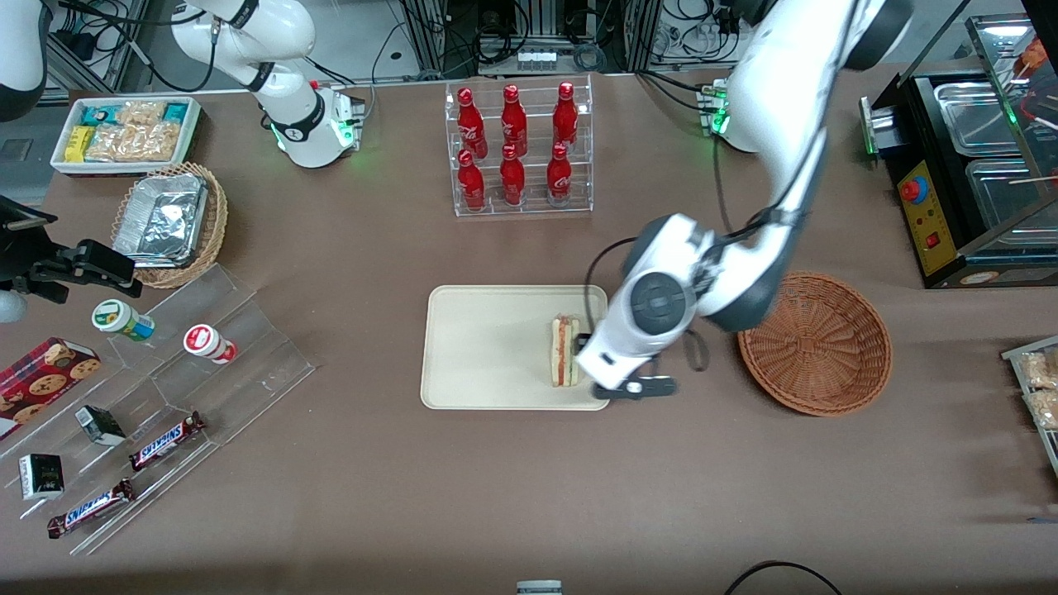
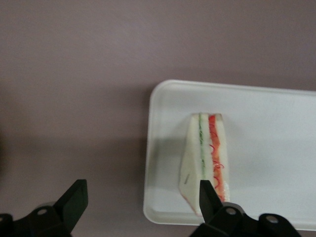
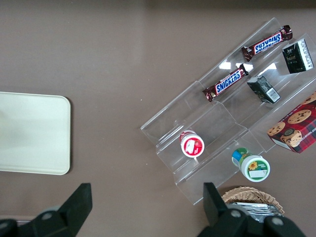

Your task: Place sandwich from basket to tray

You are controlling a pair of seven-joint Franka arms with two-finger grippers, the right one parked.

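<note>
The table is covered in brown cloth and fills most of the front view. The working arm enters from the upper right of that frame and bends down to centre frame.

The tray sits at centre frame. It is a flat cream-beige rectangle with rounded corners and a low rim. The basket lies at right of centre, well apart from the tray toward the working arm's end of the table. It is a round, shallow, reddish-brown wicker bowl, and nothing shows inside it.

A clear rack of red bottles stands at upper centre, farther from the front camera than the tray. A clear stepped display with snack bars and small cups occupies the lower left.

The gripper is above the tray's edge nearest the basket, just beside the sandwich. In the left wrist view the gripper is spread wide and grips nothing: one dark fingertip is over bare cloth, the other overlaps the sandwich's corner.

The sandwich rests on the tray, near the edge closest to the basket. The sandwich is a small triangular wedge of pale white bread. A thin green layer and a wider red-orange layer run lengthwise along its upturned edge.
</note>
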